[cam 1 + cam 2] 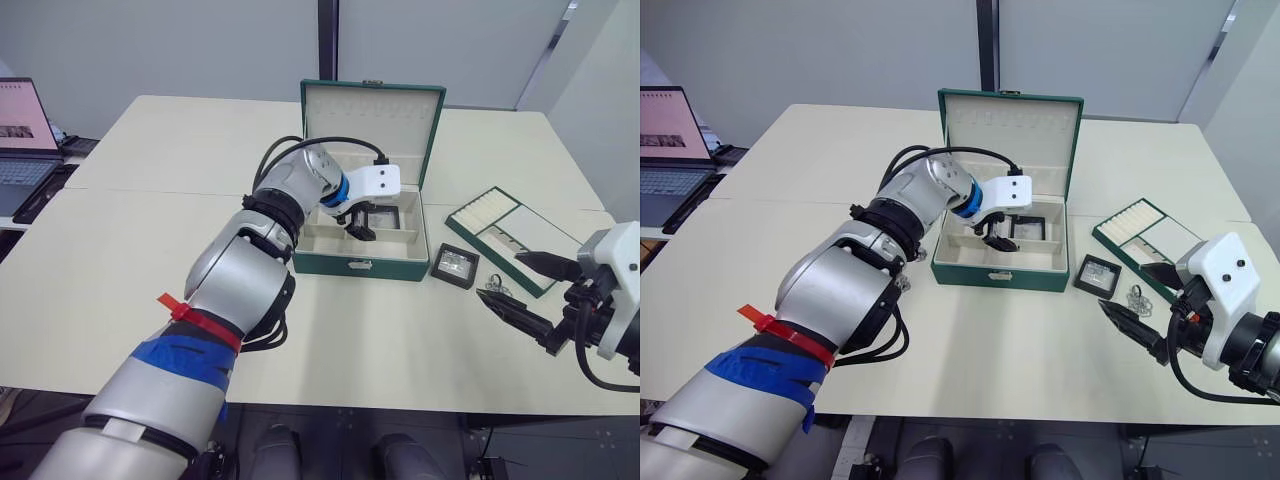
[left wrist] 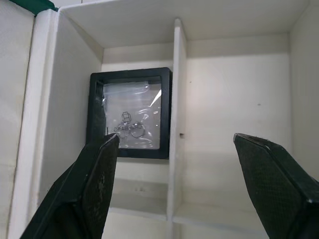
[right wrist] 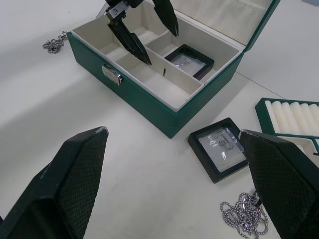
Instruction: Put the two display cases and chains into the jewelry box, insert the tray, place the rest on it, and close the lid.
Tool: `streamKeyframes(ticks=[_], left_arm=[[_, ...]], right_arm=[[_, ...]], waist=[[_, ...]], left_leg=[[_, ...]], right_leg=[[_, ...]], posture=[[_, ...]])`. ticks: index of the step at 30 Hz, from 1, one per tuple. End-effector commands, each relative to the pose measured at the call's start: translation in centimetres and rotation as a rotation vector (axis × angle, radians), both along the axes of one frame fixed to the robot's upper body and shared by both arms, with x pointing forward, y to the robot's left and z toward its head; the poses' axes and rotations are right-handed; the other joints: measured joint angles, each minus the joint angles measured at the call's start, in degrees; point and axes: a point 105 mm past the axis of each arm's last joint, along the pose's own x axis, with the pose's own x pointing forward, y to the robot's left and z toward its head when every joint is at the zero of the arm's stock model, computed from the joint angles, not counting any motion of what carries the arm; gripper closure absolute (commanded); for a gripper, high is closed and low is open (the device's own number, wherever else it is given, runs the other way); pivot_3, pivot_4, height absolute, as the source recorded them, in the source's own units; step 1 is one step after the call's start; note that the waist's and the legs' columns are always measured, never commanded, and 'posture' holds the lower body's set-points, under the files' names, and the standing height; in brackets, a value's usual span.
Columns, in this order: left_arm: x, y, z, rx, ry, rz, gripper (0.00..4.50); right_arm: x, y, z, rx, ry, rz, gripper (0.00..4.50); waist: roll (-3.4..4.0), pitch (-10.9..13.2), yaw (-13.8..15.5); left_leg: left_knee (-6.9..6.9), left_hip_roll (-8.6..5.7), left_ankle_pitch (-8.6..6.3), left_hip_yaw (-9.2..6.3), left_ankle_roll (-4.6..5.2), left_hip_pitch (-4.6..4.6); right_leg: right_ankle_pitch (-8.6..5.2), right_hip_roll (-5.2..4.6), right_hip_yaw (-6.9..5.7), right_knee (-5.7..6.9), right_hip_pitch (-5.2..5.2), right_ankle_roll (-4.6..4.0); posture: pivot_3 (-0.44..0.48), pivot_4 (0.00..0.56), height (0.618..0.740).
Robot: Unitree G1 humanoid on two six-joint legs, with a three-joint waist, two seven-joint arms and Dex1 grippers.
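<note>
Cream tabletop (image 1: 130, 260) filled the scene. Nearest, the right gripper (image 1: 1137, 300) hovered spread and empty above a silver chain (image 3: 245, 215). Just beyond lay the second display case (image 1: 455, 265), beside the tray (image 1: 510, 235). Farther off, the left gripper (image 1: 354, 220) hung spread inside the jewelry box (image 1: 362, 262), over the first display case (image 2: 130, 112). Lifting carelessly, its fingers might catch a divider (image 2: 175, 124) and drag the box.

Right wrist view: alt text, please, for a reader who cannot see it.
The open right gripper hovers just short of a display case lying on the table beside the open jewelry box. A second case lies inside the box under the open left gripper.
</note>
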Motion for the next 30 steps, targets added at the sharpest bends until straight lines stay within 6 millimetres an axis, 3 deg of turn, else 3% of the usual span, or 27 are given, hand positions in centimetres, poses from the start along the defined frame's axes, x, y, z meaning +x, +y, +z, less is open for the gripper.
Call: streamKeyframes(ticks=[1,5,9,10,14,17,19,24,27,30], left_arm=[[-0.9,0.7,5.1,-0.158,0.039,-0.057,0.84],[-2.3,4.3,7.7,-0.307,0.123,-0.120,0.84],[-4.4,8.4,8.5,-0.467,0.176,-0.102,0.84],[-5.4,9.4,8.2,-0.490,0.178,-0.105,0.84],[-9.5,12.3,5.8,-0.482,0.217,-0.051,0.06],[-12.0,14.7,4.3,-0.590,0.188,0.042,0.02],[-12.8,16.1,3.5,-0.640,0.095,0.110,0.02],[-15.5,19.5,1.1,-0.723,0.089,0.249,0.02],[-16.9,21.8,-0.4,-0.707,0.061,0.337,0.02],[-17.6,22.6,-1.0,-0.692,0.058,0.363,0.02]], right_arm=[[0.1,0.7,0.6,0.007,-0.030,0.042,0.00],[0.1,1.1,-0.3,0.024,0.001,0.066,0.00],[0.0,1.4,-1.2,0.043,0.037,0.092,0.00],[0.0,1.5,-1.4,0.049,0.048,0.097,0.00],[-0.1,1.8,-2.4,0.064,0.084,0.120,0.00],[-0.1,2.0,-3.3,0.087,0.114,0.131,0.00],[-0.3,2.1,-3.9,0.089,0.135,0.137,0.00],[-0.7,1.8,-4.9,0.089,0.171,0.137,0.00],[-1.0,1.5,-5.3,0.090,0.190,0.138,0.00],[-1.1,1.4,-5.4,0.090,0.196,0.137,0.00]], waist=[[0.00,0.00,-0.06],[0.11,-0.06,-0.23],[0.39,-0.23,-0.26],[0.44,-0.26,-0.27],[0.48,-0.30,-0.20],[0.51,-0.32,-0.05],[0.52,-0.40,0.02],[0.47,-0.43,0.21],[0.48,-0.51,0.19],[0.46,-0.53,0.15]], left_leg=[[-0.01,0.00,0.00,-0.01,0.00,0.00],[-0.03,0.02,0.01,-0.01,0.00,0.02],[-0.01,0.10,0.02,0.01,-0.01,0.03],[0.00,0.14,0.02,0.03,-0.02,0.05],[0.08,0.28,0.04,-0.05,-0.03,0.09],[0.31,0.31,0.04,-0.21,-0.03,0.09],[0.40,0.32,0.03,-0.26,-0.02,0.10],[0.56,0.29,-0.05,-0.43,0.09,0.19],[0.55,0.29,-0.10,-0.52,0.16,0.21],[0.49,0.29,-0.12,-0.51,0.16,0.25]], right_leg=[[0.00,0.00,-0.01,0.00,0.00,0.00],[0.00,0.01,-0.02,0.00,0.00,0.00],[0.00,-0.01,-0.05,-0.02,0.02,0.00],[0.00,0.00,-0.04,0.02,0.03,0.00],[0.00,0.02,-0.19,0.03,0.09,0.00],[0.00,0.00,-0.47,0.04,0.32,0.00],[0.00,-0.04,-0.55,-0.01,0.42,0.00],[-0.01,-0.06,-0.79,-0.04,0.77,0.01],[-0.02,-0.06,-0.87,-0.06,0.80,0.01],[-0.02,-0.05,-0.85,-0.09,0.82,0.00]], posture=[[0.000,0.150,0.740],[0.000,0.150,0.740],[0.000,0.150,0.740],[0.000,0.150,0.740],[0.000,0.150,0.740],[0.000,0.150,0.740],[0.000,0.150,0.740],[0.000,0.150,0.740],[0.000,0.150,0.740],[0.000,0.150,0.740]])
